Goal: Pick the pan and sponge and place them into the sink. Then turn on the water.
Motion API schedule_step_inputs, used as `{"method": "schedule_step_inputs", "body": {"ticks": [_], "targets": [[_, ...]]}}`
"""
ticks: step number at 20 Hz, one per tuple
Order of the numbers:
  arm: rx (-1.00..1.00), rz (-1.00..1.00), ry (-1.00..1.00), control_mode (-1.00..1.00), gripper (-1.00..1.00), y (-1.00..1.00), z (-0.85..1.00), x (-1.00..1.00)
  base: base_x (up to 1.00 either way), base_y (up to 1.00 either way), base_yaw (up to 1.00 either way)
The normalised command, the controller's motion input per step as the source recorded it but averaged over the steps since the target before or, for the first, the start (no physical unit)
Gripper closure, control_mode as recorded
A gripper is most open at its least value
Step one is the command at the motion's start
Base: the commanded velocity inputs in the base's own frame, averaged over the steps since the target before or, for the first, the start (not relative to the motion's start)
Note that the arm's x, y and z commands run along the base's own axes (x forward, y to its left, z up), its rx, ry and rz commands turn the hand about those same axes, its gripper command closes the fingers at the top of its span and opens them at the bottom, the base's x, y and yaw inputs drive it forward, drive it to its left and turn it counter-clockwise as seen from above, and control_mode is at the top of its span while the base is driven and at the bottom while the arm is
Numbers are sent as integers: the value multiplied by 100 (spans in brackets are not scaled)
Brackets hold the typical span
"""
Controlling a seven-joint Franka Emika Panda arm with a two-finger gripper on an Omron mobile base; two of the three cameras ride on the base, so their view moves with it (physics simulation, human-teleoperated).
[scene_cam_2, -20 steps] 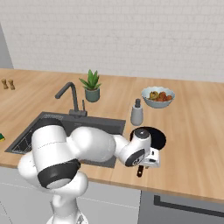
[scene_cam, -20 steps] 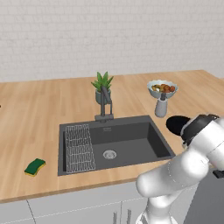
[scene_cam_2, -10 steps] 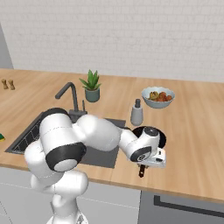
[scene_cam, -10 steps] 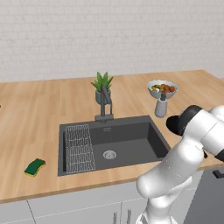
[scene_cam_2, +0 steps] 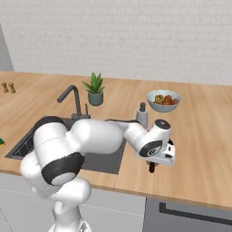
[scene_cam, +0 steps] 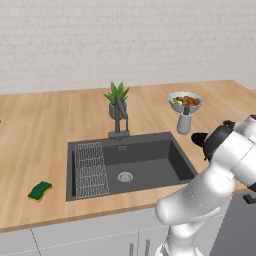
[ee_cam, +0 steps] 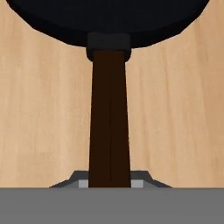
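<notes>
Between the closed jaws runs the pan (ee_cam: 109, 26) handle.

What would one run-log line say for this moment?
gripper: shut on pan handle | pan: just above counter right of sink | sponge: on counter, left of sink | water: off

White brick wall (scene_cam: 125, 40) runs behind the desk (scene_cam: 45, 125), a light wood-grain top under even, flat light. Below its front edge: pale grey cabinet fronts (scene_cam: 75, 240) with slim metal handles. Small potted plant (scene_cam_2: 94, 89) stands near the wall. Dark grey panel (scene_cam_2: 190, 217) sits under the desk at right.
</notes>
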Motion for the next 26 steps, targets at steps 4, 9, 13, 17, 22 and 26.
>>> {"method": "schedule_step_inputs", "body": {"ticks": [4, 9, 13, 17, 22, 26], "targets": [[0, 0, -5, -100, 100, 5, 100, -5, 0, 0, 0], [0, 0, -10, -100, 100, 0, 100, -9, 0, 0, 0], [0, 6, -19, -100, 100, 0, 96, -24, 0, 0, 0], [0, 47, -15, -100, 100, 13, 45, -23, 0, 0, 0], [0, 56, -8, -100, 100, 29, 3, -9, 0, 0, 0], [0, 33, 1, -100, 100, 42, -3, 6, 0, 0, 0]]}}
